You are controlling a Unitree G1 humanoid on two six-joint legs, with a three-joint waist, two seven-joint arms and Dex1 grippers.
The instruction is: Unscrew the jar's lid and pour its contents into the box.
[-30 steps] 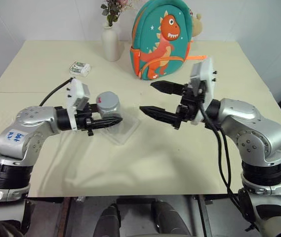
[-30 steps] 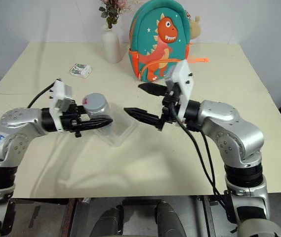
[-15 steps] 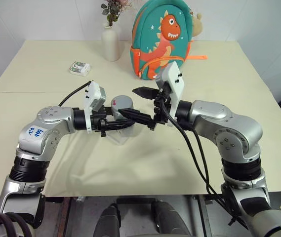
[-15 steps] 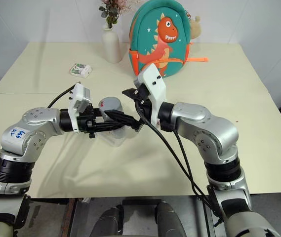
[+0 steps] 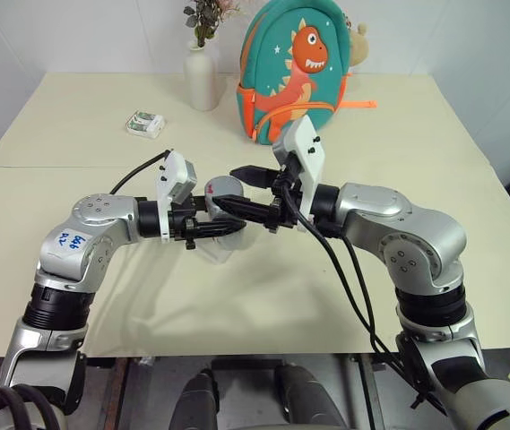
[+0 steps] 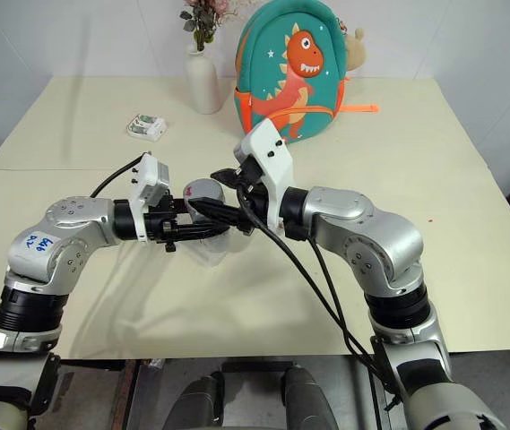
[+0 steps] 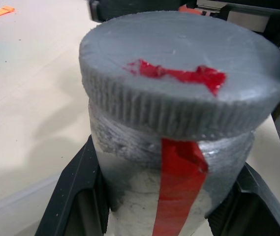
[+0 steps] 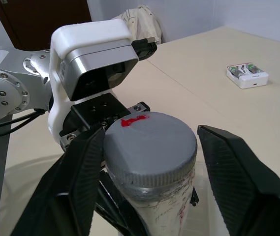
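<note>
The left gripper (image 5: pixel 221 223) is clamped on the jar (image 7: pixel 174 196), held above the table (image 5: pixel 263 296); its body is mostly masked in the head views. The right gripper (image 8: pixel 149 162) straddles the lid (image 8: pixel 149 147), one finger touching, the other apart; grip undetermined. The contents are hidden. The box (image 5: pixel 221 248) is barely discernible beneath. Farther back stand the packet (image 5: pixel 145 124), vase (image 5: pixel 201 79) and backpack (image 5: pixel 298 67).
</note>
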